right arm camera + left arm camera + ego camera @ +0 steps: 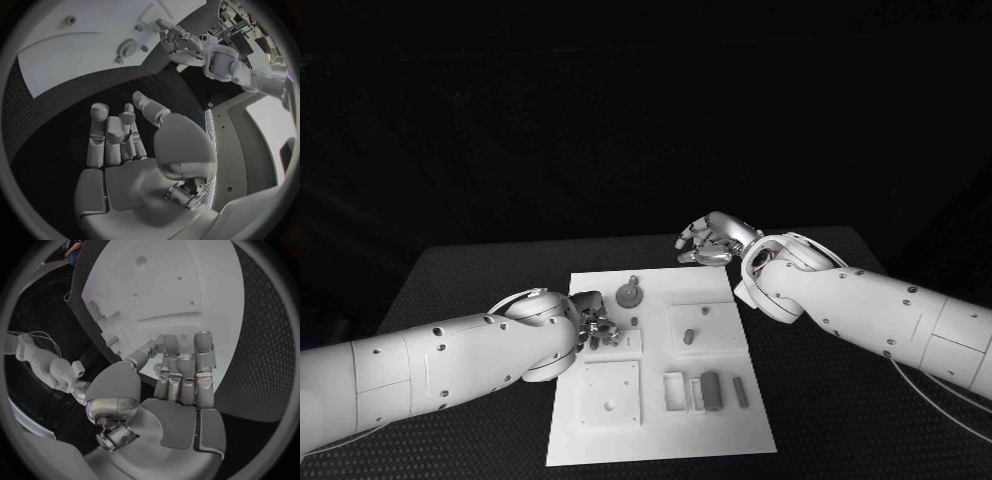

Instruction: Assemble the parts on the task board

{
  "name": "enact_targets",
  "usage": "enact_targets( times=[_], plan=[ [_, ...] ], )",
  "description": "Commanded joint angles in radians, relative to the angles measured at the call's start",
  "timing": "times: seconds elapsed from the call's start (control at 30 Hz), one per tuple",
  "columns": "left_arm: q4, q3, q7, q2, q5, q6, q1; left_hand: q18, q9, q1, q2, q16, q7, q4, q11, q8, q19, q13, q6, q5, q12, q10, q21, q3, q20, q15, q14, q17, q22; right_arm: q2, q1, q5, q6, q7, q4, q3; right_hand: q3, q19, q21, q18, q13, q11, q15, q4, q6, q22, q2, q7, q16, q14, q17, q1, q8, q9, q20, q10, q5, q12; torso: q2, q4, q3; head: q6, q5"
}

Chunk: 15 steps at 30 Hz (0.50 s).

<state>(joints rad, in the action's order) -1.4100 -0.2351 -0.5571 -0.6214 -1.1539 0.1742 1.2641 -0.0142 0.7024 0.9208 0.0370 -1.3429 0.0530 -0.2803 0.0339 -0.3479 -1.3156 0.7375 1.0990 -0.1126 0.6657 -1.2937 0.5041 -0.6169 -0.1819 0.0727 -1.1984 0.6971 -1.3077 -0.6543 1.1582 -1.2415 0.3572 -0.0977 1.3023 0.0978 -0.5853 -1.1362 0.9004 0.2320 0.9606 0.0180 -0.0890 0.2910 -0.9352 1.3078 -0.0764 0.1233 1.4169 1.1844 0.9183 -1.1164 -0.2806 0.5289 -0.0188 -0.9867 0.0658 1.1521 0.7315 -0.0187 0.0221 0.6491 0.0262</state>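
Observation:
The white task board (620,432) lies in the middle of the black table. A round gear-like part (630,295) stands near its far edge, also visible in the right wrist view (128,48). A short peg (689,335) stands in a square block at mid-board, and dark bar-shaped parts (711,390) lie in slots nearer me. My left hand (596,325) hovers over the board's left side, fingers curled, most likely with something in them (184,372). My right hand (708,240) hangs just beyond the board's far right corner, above the table, fingers loosely bent and holding nothing (119,135).
A square plate with small holes (610,392) sits on the board's near left. Black matting (848,420) stretches along both sides of the board. My right forearm (877,310) crosses above the table beside the board's right edge.

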Motion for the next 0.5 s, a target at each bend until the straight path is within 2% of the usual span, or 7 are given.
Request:
enact_targets(
  times=[0.03,0.5],
  plan=[
    [-0.001,-0.002,0.001,0.0,0.002,-0.027,-0.002,-0.008,0.018,0.006,0.007,-0.003,-0.016,-0.003,0.039,-0.003,-0.078,0.001,0.017,-0.007,0.004,-0.024,0.005,-0.011,-0.085,0.109,-0.101,-0.001,-0.022,0.0,0.0,-0.006,-0.011,0.007,0.001,0.0,-0.003,0.0,0.001,0.03,-0.002,0.001,0.0,-0.004,-0.002,0.018,-0.006,0.007,-0.004,-0.01,-0.001,0.003,0.007,0.001,-0.001,0.006,-0.005,0.004,0.0,0.0004,0.0008,-0.001,0.0],
    [0.002,-0.002,0.003,0.002,0.01,-0.027,-0.002,-0.008,0.017,-0.011,-0.012,-0.007,-0.015,0.01,0.039,-0.001,-0.077,0.003,0.017,-0.005,0.006,-0.021,0.007,-0.001,-0.086,0.108,-0.098,-0.005,-0.021,0.0,0.0,-0.005,-0.011,0.006,0.002,0.0,-0.002,0.0,0.001,0.03,-0.002,0.001,0.0,-0.004,-0.001,0.018,-0.007,0.007,-0.004,-0.01,-0.001,0.004,0.007,0.001,-0.001,0.007,-0.005,0.004,0.0,-0.0003,0.0005,-0.001,0.0]
  ],
)
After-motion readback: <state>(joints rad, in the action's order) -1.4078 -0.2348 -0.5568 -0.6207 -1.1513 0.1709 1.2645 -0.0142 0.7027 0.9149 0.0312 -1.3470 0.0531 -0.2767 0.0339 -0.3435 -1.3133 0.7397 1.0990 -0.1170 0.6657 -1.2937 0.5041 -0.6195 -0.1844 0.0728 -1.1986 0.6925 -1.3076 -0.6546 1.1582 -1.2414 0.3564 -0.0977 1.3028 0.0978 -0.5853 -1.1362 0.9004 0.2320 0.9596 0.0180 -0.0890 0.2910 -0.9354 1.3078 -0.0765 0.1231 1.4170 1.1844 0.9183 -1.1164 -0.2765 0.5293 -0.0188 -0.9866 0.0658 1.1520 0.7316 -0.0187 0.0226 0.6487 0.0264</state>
